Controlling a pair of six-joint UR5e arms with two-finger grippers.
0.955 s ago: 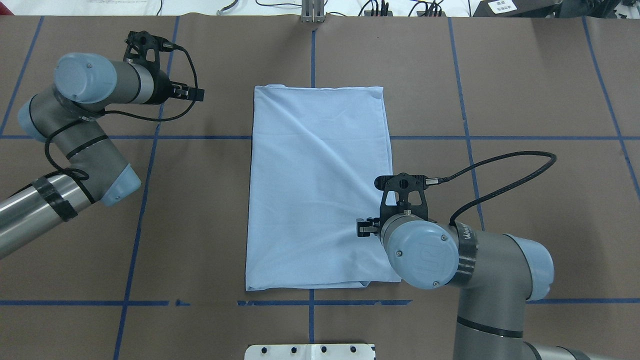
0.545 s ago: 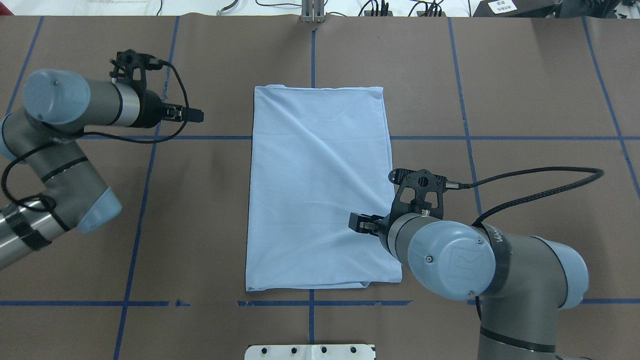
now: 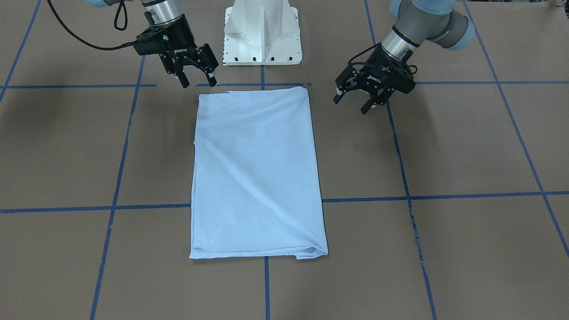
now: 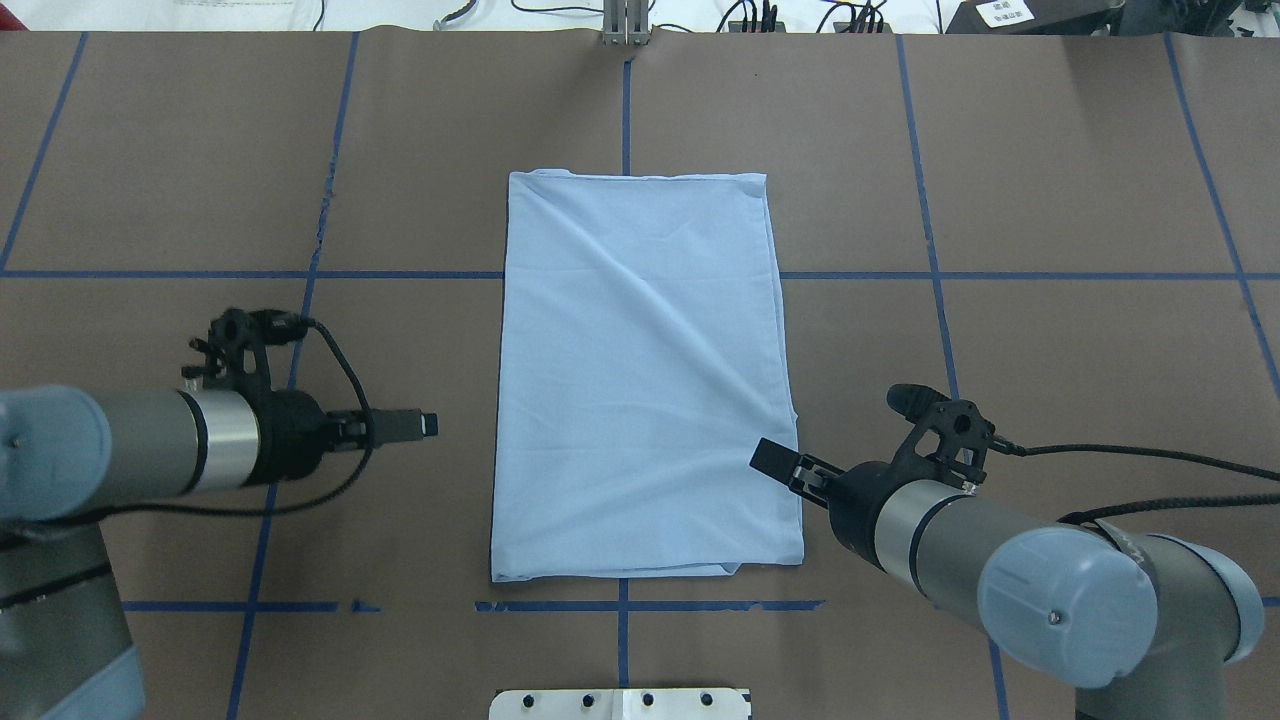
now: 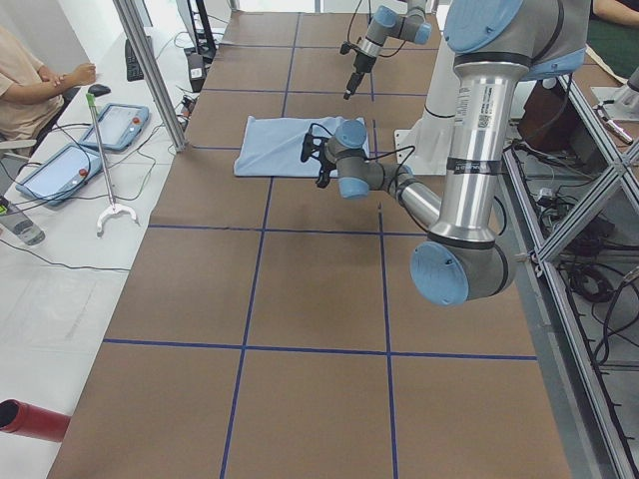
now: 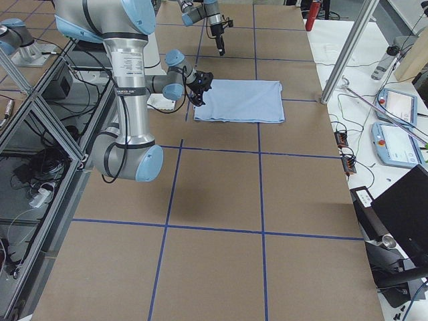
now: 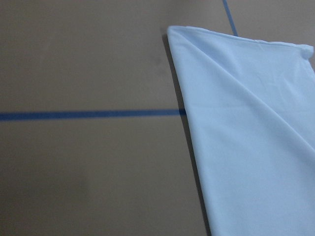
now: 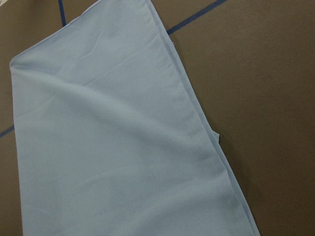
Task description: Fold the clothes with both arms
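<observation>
Brown paper [image 4: 1050, 180] covered the table, crossed by blue tape lines [image 4: 400, 274]. Nearest, at the bottom edge of the overhead frame, sat the white base plate [image 4: 620, 703]. Just beyond it the light blue shirt [image 4: 640, 380], folded into a long strip, lay flat in the middle of the frame, its print and collar hidden. The left gripper [image 4: 415, 425] hung at centre left, apart from the cloth, jaws spread and holding nothing. The right gripper [image 4: 770, 458] hovered over the strip's lower right edge, likewise spread and empty, as the front view showed. The next fold probably called for both to pinch the near corners together, catching every layer, then carry them level to the far hem. A loose flap [image 4: 730, 570] at the lower right corner could slip out. Farthest, cables [image 4: 760, 15] ran along the top edge, well apart from the cloth.
</observation>
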